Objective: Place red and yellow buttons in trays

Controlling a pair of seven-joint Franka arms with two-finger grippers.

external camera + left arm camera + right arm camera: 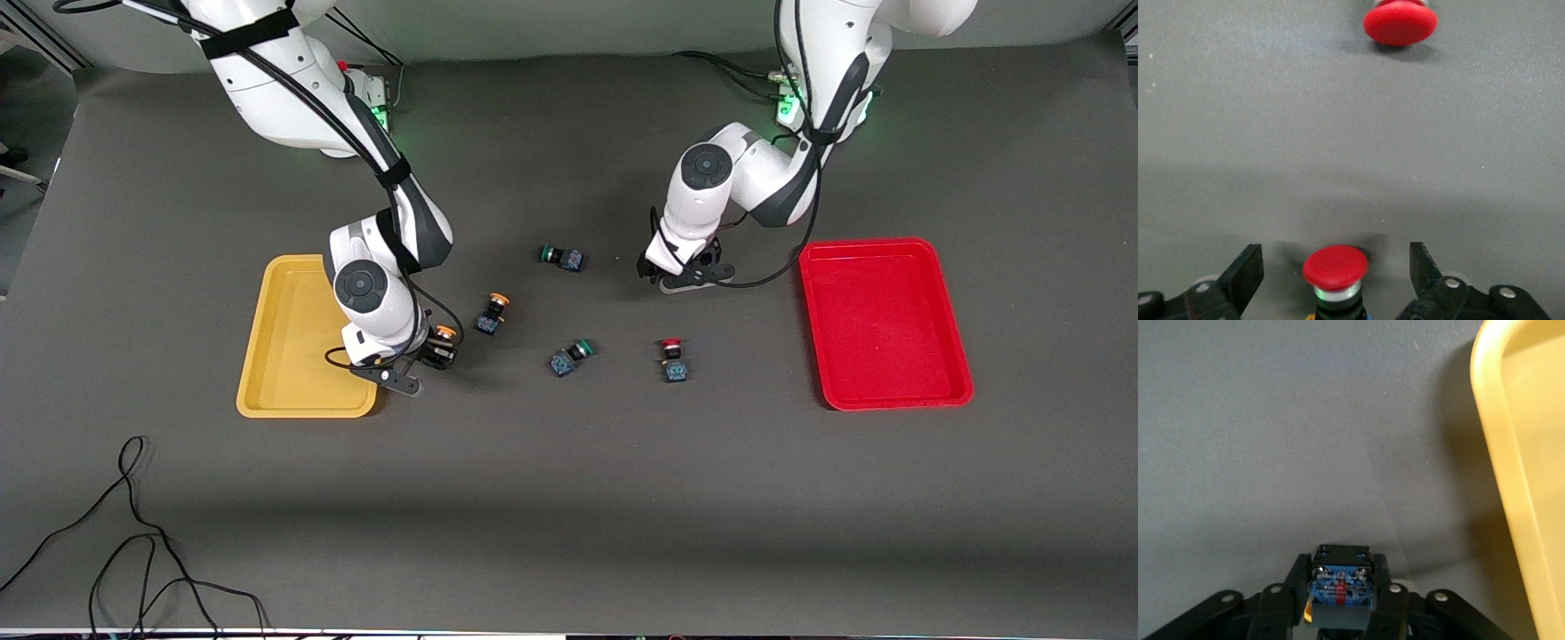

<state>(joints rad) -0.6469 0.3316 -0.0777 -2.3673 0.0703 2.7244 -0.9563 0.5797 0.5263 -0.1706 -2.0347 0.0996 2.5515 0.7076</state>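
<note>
My right gripper [435, 352] is shut on a yellow button [1341, 584], blue base showing, low over the mat beside the yellow tray [277, 356], whose rim shows in the right wrist view [1511, 473]. A second yellow button [492, 313] lies nearby toward the table's middle. My left gripper [686, 277] is open and low, its fingers [1248, 270] astride a red button [1335, 267] without touching it; this button is hidden in the front view. Another red button [673, 359] lies nearer the front camera and also shows in the left wrist view [1400, 23]. The red tray [880, 320] holds nothing.
Two green-capped buttons lie on the mat, one [562, 257] between the arms, one [569, 357] between the loose yellow and red buttons. A loose black cable [133, 533] lies by the front edge at the right arm's end.
</note>
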